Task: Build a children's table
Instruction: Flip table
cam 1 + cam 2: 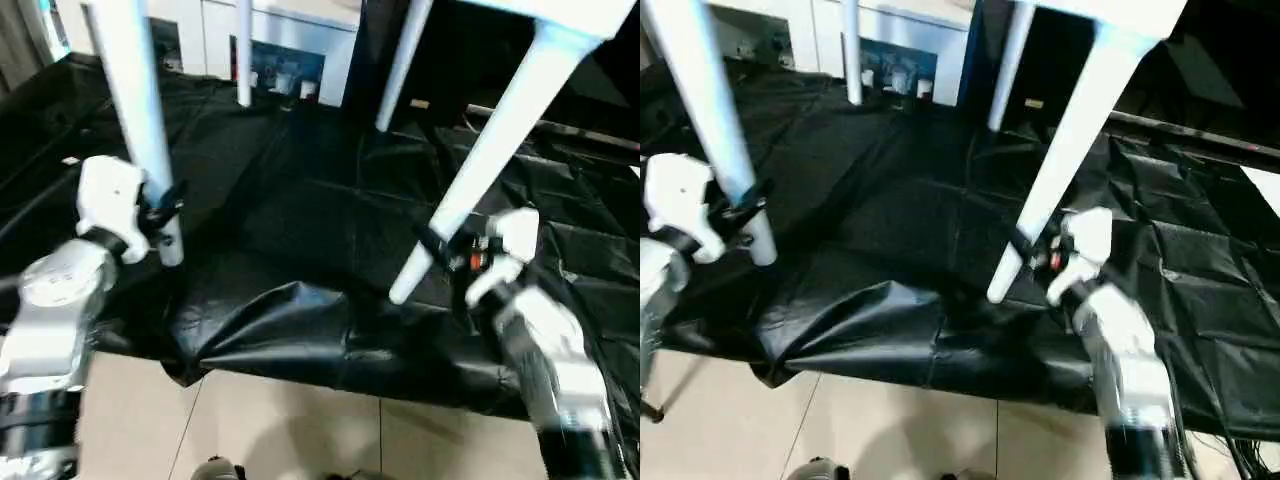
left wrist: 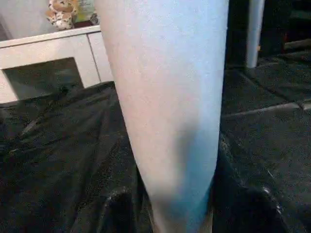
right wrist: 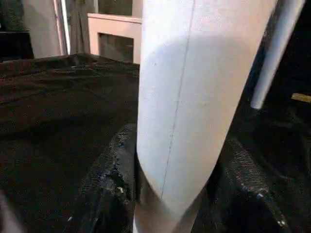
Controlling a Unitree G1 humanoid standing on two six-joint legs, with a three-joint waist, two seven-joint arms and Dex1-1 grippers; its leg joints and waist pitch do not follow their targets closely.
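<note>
Table: your white plastic children's table [image 1: 560,15] stands on black sheeting [image 1: 300,220], smooth tapered round legs down.
Left gripper [image 1: 160,215]: pinching the near-left leg [image 1: 140,110].
Right gripper [image 1: 440,250]: clamped on the near-right leg [image 1: 490,150].

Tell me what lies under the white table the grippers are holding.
Under the children's table, black plastic sheeting covers the whole work surface, crumpled at its near edge. The sheet hides whatever is beneath it. Both near legs, left and right, stand on it.
</note>
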